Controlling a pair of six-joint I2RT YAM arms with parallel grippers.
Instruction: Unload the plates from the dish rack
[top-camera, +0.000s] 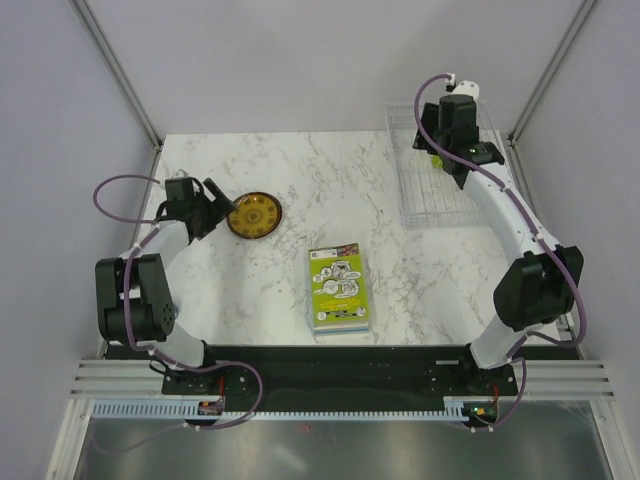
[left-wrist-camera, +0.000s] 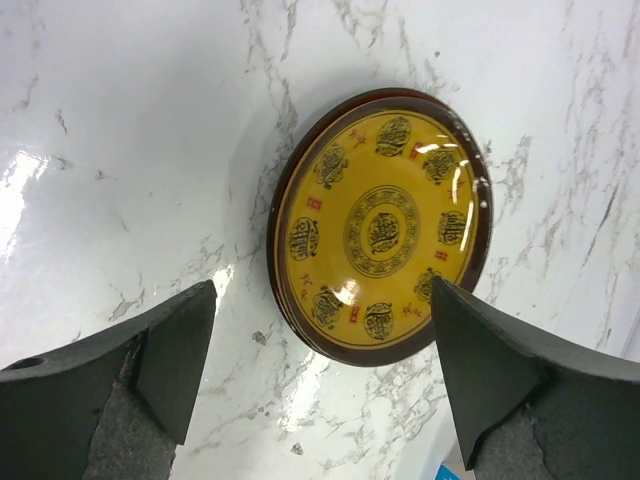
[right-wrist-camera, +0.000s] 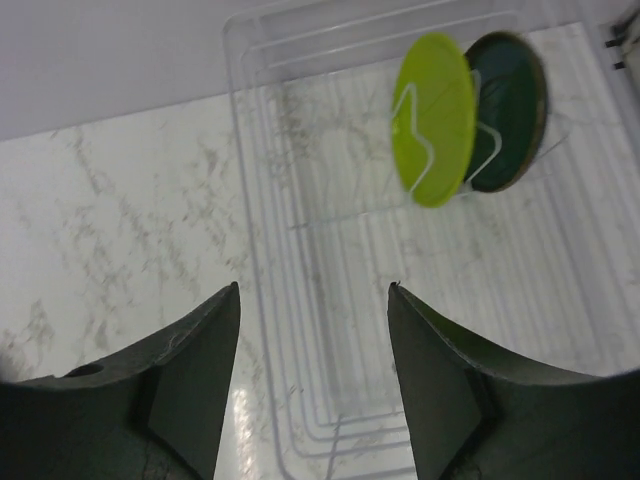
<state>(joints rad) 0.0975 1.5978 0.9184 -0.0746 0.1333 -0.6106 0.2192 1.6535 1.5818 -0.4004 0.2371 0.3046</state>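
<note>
The yellow-brown patterned plate (top-camera: 253, 215) lies flat on the marble table at the left. It lies near the middle of the left wrist view (left-wrist-camera: 380, 225). My left gripper (top-camera: 220, 204) is open and empty just left of it, its jaws wide apart near the plate's near rim (left-wrist-camera: 323, 292). The clear dish rack (top-camera: 440, 200) stands at the back right. In it the lime green plate (right-wrist-camera: 435, 118) stands on edge, with a dark plate (right-wrist-camera: 510, 105) right behind it. My right gripper (top-camera: 448, 160) hovers over the rack (right-wrist-camera: 300, 330), open and empty (right-wrist-camera: 313, 292), short of the plates.
A rectangular lime-green book (top-camera: 338, 286) lies flat at the middle front of the table. Grey walls and frame posts close in the back and sides. The rack sits close to the back right corner post.
</note>
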